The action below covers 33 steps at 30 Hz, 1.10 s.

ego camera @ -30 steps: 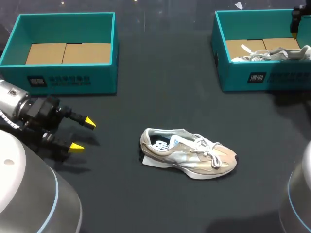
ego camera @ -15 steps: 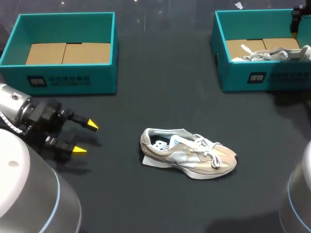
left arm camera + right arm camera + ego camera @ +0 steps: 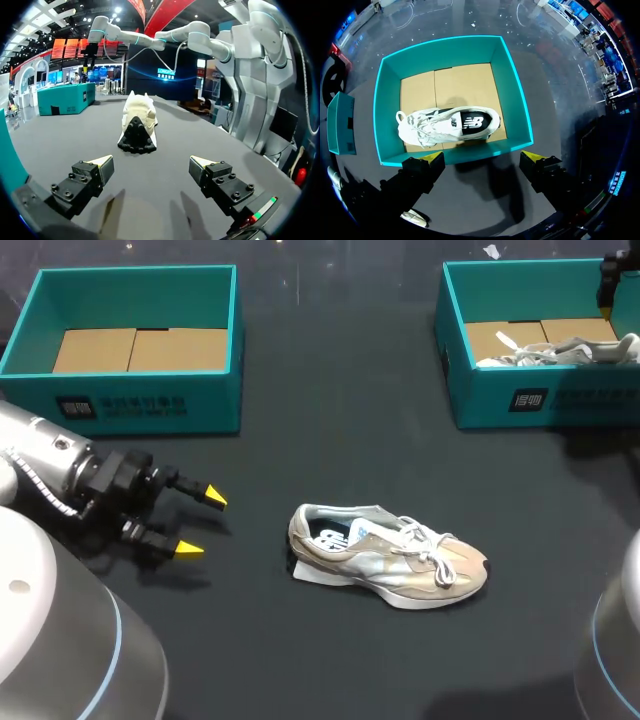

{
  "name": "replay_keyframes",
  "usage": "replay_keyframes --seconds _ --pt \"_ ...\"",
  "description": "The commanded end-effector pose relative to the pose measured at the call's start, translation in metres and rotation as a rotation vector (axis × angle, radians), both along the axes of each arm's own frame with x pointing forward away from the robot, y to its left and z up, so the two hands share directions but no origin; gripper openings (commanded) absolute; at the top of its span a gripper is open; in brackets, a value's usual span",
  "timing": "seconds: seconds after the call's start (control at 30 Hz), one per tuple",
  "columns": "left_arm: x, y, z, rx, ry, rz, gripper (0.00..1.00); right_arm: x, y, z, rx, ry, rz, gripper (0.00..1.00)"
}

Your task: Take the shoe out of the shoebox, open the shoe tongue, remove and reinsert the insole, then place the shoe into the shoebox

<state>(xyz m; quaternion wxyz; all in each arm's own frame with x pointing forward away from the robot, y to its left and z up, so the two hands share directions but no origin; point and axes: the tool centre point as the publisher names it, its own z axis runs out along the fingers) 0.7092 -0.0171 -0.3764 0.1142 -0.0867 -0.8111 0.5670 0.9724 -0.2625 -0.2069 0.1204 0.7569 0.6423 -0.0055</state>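
Note:
A beige and white shoe [image 3: 388,555] stands upright on the dark table, toe toward the right, with a white midsole edge showing under its heel. My left gripper [image 3: 200,525] hovers open to the left of it, nothing between its fingers. In the left wrist view the shoe [image 3: 139,120] lies straight ahead of the open gripper [image 3: 150,164], heel end nearest. A second white shoe [image 3: 447,125] lies in the right teal shoebox [image 3: 517,100]. My right gripper [image 3: 482,159] hangs open above that box's near wall, empty.
An empty teal shoebox [image 3: 215,350] with a cardboard floor stands at the back left. The right shoebox [image 3: 480,390] with the white shoe [image 3: 560,348] stands at the back right. Bare table lies between the left gripper and the beige shoe.
My left gripper has moved to the right and slightly nearer, toward the beige shoe, staying open. The shoe, the boxes and the right arm have not moved.

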Motion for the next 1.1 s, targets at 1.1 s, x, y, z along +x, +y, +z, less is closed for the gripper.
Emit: replay_keyframes --seconds 1.1 --pt "0.001 -0.069 -0.024 -0.061 -0.003 0.077 1.0 0.0 0.0 0.0 0.0 0.0 0.0 1.0"
